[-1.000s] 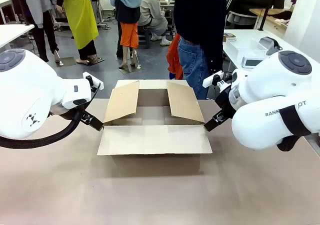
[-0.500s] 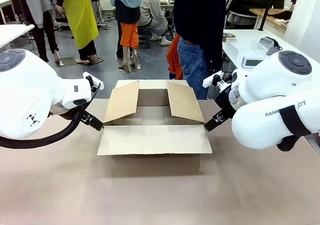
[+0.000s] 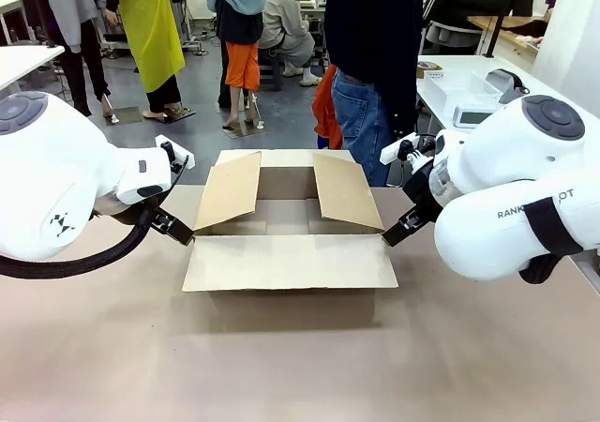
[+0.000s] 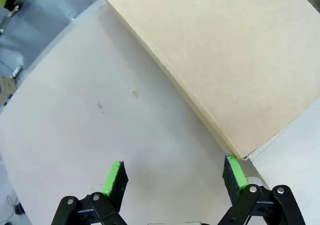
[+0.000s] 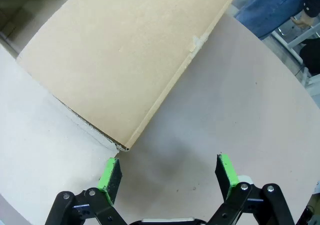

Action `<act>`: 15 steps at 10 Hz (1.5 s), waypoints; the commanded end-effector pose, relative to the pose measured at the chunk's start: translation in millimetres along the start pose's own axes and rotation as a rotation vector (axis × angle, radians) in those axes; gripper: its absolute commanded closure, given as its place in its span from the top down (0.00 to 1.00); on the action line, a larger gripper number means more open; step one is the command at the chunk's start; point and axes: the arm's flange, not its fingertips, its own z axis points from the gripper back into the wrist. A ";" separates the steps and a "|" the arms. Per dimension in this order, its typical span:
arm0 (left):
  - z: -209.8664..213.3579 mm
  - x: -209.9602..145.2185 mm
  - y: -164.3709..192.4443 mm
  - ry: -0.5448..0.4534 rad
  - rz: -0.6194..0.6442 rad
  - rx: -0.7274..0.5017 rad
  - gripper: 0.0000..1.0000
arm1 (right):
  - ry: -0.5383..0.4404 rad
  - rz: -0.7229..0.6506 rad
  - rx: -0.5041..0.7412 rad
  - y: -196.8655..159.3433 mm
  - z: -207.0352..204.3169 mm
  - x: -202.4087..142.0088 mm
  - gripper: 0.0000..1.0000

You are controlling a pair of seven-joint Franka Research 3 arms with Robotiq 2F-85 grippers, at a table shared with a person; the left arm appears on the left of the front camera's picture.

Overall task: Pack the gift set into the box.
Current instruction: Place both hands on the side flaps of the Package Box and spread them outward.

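Observation:
The brown cardboard box (image 3: 289, 258) sits mid-table with its four flaps spread; the near flap lies flat toward me and the side flaps slant up. Its inside looks bare as far as the front view shows. My left gripper (image 3: 172, 226) hovers at the box's left near corner, open, with a flap corner (image 4: 235, 152) close to one green fingertip (image 4: 233, 171). My right gripper (image 3: 399, 228) hangs at the right near corner, open, and a flap corner (image 5: 122, 146) lies just ahead of its left pad (image 5: 110, 173). The gift set is out of view.
A person in a dark top and jeans (image 3: 370, 75) stands at the far side behind the box. A white side table (image 3: 473, 89) with clear containers is at the back right. Bare tabletop (image 3: 300, 366) stretches in front of the box.

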 end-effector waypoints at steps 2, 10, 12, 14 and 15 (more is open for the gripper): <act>0.2 0.2 -0.3 -0.001 -0.001 0.000 1.00 | 0.000 0.000 0.000 0.1 0.0 0.0 1.00; 137.6 -58.9 37.7 -0.229 0.138 -0.118 1.00 | -0.095 -0.212 0.181 -76.2 127.2 -51.2 1.00; 165.4 -99.9 85.5 -0.363 0.247 -0.261 1.00 | -0.190 -0.603 0.404 -137.0 163.4 -103.2 1.00; 157.4 -148.4 145.6 -0.531 0.435 -0.521 1.00 | -0.339 -0.945 0.627 -194.8 166.8 -179.7 1.00; 139.8 -182.2 177.0 -0.614 0.606 -0.596 1.00 | -0.451 -1.097 0.719 -214.6 156.1 -226.8 1.00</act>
